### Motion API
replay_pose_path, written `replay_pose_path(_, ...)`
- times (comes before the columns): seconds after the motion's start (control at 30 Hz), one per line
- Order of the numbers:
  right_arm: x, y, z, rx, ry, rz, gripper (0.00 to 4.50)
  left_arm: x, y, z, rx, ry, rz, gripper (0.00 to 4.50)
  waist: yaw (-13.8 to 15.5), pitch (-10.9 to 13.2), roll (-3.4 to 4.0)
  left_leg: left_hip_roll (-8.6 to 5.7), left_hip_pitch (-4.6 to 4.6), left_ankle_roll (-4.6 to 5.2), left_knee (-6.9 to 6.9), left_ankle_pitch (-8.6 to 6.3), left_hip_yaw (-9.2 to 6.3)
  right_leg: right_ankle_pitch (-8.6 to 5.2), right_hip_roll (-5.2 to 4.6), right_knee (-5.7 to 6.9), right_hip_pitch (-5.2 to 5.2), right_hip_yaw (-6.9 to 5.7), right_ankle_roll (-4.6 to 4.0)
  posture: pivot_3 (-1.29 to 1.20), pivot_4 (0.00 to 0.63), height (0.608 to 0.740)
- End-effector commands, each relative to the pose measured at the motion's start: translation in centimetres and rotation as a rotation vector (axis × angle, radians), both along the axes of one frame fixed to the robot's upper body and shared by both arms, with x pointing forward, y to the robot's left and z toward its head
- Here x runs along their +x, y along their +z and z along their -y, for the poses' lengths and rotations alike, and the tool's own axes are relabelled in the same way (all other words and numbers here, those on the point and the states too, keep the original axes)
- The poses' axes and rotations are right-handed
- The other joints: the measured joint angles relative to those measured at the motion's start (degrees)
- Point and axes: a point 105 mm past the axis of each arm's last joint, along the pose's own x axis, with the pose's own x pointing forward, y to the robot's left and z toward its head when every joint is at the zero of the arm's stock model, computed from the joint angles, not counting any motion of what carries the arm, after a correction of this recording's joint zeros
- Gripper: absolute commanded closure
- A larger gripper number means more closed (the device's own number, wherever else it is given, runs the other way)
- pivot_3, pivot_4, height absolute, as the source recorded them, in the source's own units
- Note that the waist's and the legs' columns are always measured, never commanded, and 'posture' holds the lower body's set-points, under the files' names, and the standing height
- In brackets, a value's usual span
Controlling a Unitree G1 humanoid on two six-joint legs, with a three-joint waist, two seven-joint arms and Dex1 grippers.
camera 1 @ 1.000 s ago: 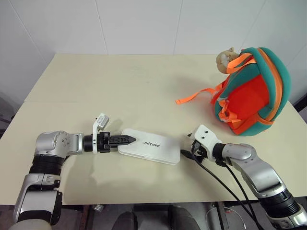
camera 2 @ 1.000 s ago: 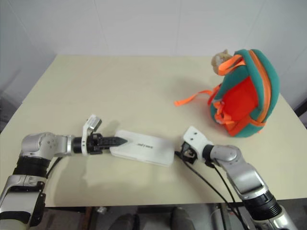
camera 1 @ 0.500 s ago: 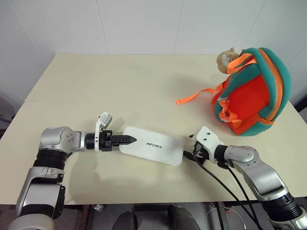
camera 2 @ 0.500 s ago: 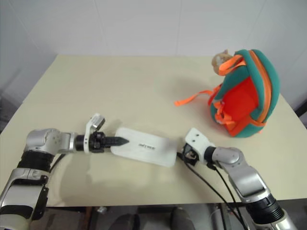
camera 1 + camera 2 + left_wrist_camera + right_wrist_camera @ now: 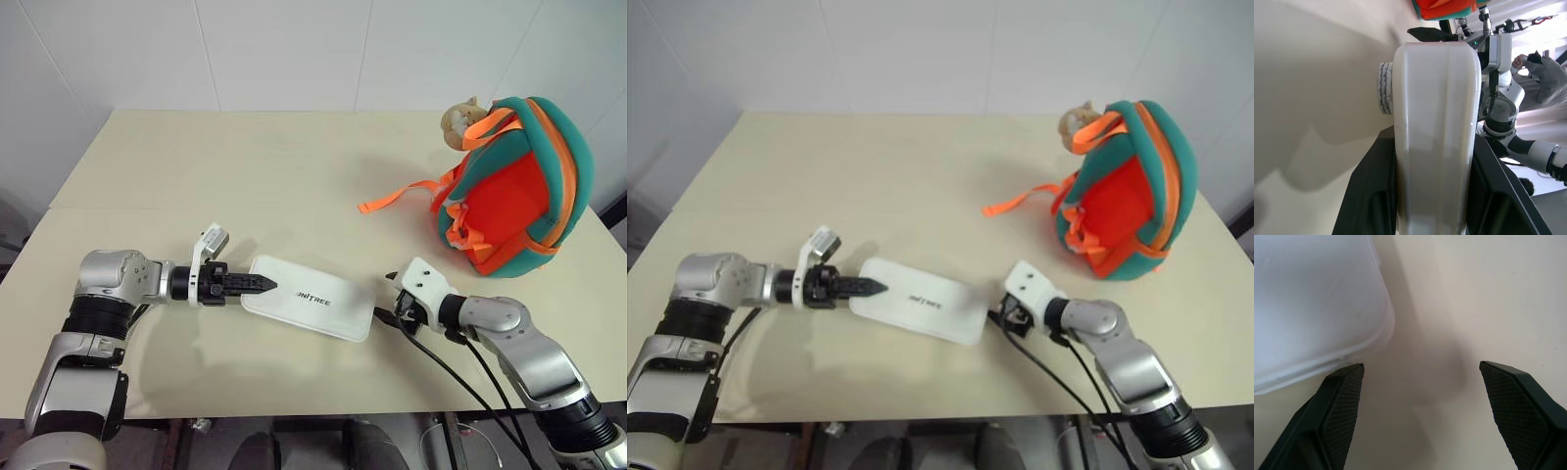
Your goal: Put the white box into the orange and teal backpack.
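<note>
The box (image 5: 310,297) lies flat near the front edge of the counter (image 5: 245,166), about midway along it, its long axis running roughly parallel to that edge with the right end angled slightly toward the front. The left gripper (image 5: 263,285) reaches in level from the left and is clamped on the box's left short end; in the left wrist view the black fingers (image 5: 1369,196) press both faces of the box with the case running straight out ahead, and that end looks raised a little off the counter. The right gripper (image 5: 390,315) sits just beside the box's right short end, its jaws spread wide, with the box's rounded corner off to one side of the gap rather than between the fingers (image 5: 1342,396). The backpack (image 5: 519,186) stands upright near the right edge toward the far corner, well apart from the box, straps trailing toward the middle. The right arm is the nearer one to the backpack, so the box would have to travel lengthwise to the right and toward the far edge to reach it.
</note>
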Motion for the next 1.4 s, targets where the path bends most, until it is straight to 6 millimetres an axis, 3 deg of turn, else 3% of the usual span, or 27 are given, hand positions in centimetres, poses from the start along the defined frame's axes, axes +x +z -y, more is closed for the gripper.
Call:
replay_pose_path(0.03,0.5,1.9,1.2,0.005,-0.038,0.074,0.00,0.7,2.1,-1.3,-0.027,0.081,0.059,3.22,0.0,0.0,0.00,0.00,0.00,0.00,0.01,0.00,-0.01,0.00,0.00,0.02,0.00,0.01,0.00,0.00,0.150,0.740)
replay_pose_path(0.27,1.2,2.9,2.5,0.009,-0.080,0.102,0.00,0.6,2.5,-2.5,-0.056,0.167,0.049,3.22,0.0,0.0,0.00,0.00,0.01,0.01,0.01,0.01,-0.01,0.00,0.00,0.08,-0.01,0.01,0.00,0.00,0.150,0.740)
replay_pose_path(0.5,1.9,5.2,4.9,0.103,-0.227,0.169,0.00,0.9,5.2,-3.8,-0.161,0.273,0.110,3.22,0.1,0.0,0.00,0.00,0.01,0.01,-0.01,0.01,-0.02,0.00,-0.01,0.07,-0.01,0.01,0.01,0.00,0.150,0.740)
replay_pose_path(0.87,2.6,8.0,8.7,0.246,-0.483,0.302,0.00,1.1,7.8,-4.1,-0.317,0.359,0.145,3.22,0.1,0.0,0.00,0.00,0.02,-0.03,0.00,0.02,-0.08,0.01,-0.04,0.13,-0.03,0.03,0.02,0.00,0.150,0.740)
replay_pose_path(1.07,4.5,9.0,9.5,0.337,-0.575,0.363,0.00,1.4,8.7,-3.8,-0.388,0.391,0.172,3.22,-0.1,0.0,0.00,0.00,0.04,-0.10,-0.01,0.06,-0.05,0.03,-0.04,0.14,-0.04,0.06,0.06,0.00,0.150,0.740)
replay_pose_path(1.4,9.1,10.1,8.7,0.528,-0.607,0.377,0.00,1.1,8.4,-3.4,-0.428,0.387,0.152,3.22,-0.2,0.0,0.00,0.00,0.03,-0.18,-0.06,0.08,-0.02,0.04,-0.05,0.13,-0.09,0.08,0.07,0.00,0.150,0.740)
